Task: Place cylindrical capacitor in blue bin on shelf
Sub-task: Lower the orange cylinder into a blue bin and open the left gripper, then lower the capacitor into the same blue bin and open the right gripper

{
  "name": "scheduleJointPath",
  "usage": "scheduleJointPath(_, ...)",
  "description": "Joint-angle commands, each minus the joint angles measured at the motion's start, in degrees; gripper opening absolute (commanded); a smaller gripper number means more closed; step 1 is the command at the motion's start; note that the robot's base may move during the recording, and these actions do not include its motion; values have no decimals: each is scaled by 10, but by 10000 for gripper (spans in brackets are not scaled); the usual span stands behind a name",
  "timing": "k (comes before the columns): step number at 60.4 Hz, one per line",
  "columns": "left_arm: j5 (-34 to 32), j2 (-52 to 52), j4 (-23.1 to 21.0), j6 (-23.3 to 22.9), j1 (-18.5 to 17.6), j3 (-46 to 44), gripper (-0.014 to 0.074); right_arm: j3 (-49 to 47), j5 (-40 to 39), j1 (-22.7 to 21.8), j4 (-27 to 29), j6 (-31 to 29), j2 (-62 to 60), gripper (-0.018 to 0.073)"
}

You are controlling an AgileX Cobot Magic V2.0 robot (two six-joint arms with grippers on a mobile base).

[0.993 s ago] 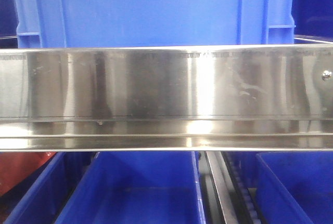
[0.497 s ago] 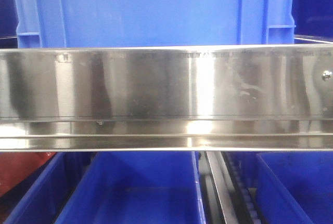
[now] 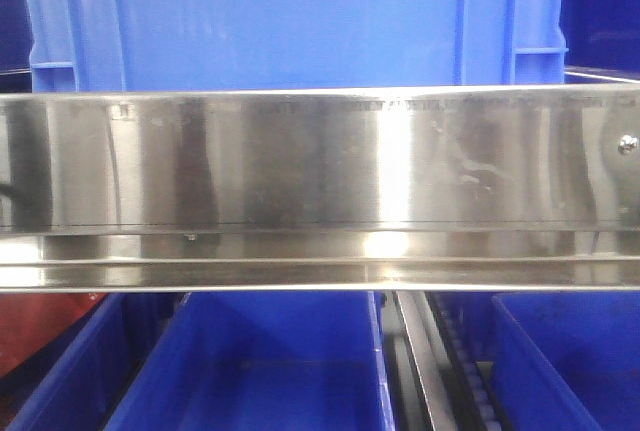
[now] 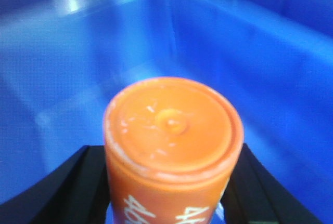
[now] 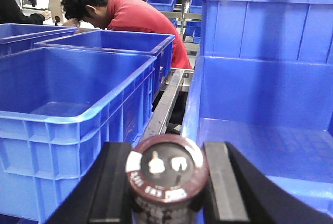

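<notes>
Straight ahead the shelf rail (image 3: 320, 181) blocks you from 9 to 3 o'clock, with a blue crate (image 3: 290, 21) at 12; open bins (image 3: 260, 371) lie at 6. From the right wrist, a bin wall (image 5: 78, 125) stands at 9, a person (image 5: 140, 16) at 11, and the open-fronted bin (image 5: 270, 135) at 2 is free.

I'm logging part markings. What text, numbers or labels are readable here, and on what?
On the orange capacitor, left wrist view: white characters, cut off by the frame, unreadable.
On the dark capacitor, right wrist view: white lettering round its end, too blurred to read.
On the shelf rail: faint marks along the top edge, illegible.
</notes>
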Motion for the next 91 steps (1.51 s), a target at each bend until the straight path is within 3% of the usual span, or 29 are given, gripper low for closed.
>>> scheduleJointPath(1, -4, 26, -3, 1, -3, -13, -111, -5, -18, 0, -1, -1, -1, -162)
scheduleJointPath(9, -2, 53, -2, 1, -3, -13, -73, -5, -18, 0, -1, -1, -1, -162)
scheduleJointPath(12, 1, 60, -2, 1, -3, -13, -8, -5, -18, 0, -1, -1, -1, -162)
scheduleJointPath(27, 6, 64, -2, 1, -3, -13, 515, -5, -18, 0, -1, -1, -1, -162)
scheduleJointPath(34, 19, 60, -3, 0, -3, -13, 605, -5, -18, 0, -1, -1, -1, -162)
scheduleJointPath(43, 26, 36, -3, 0, -3, -13, 594, -5, -18, 0, -1, -1, -1, -162)
scheduleJointPath(48, 32, 6, -2, 0, -2, -13, 545, -5, -16, 0, -1, -1, -1, -162)
scheduleJointPath(56, 77, -53, 3, 0, 4, -13, 336, -5, -7, 0, -1, -1, -1, -162)
scheduleJointPath(66, 102, -140, 2, -16, 20, 16, 12, -5, -6, 0, -1, -1, -1, -162)
scheduleJointPath(73, 90, -216, 2, -16, 30, 72, -106, -5, -6, 0, -1, -1, -1, -162)
scheduleJointPath(91, 76, -439, 22, -50, 40, 267, -111, -5, -5, 0, -1, -1, 11, -162)
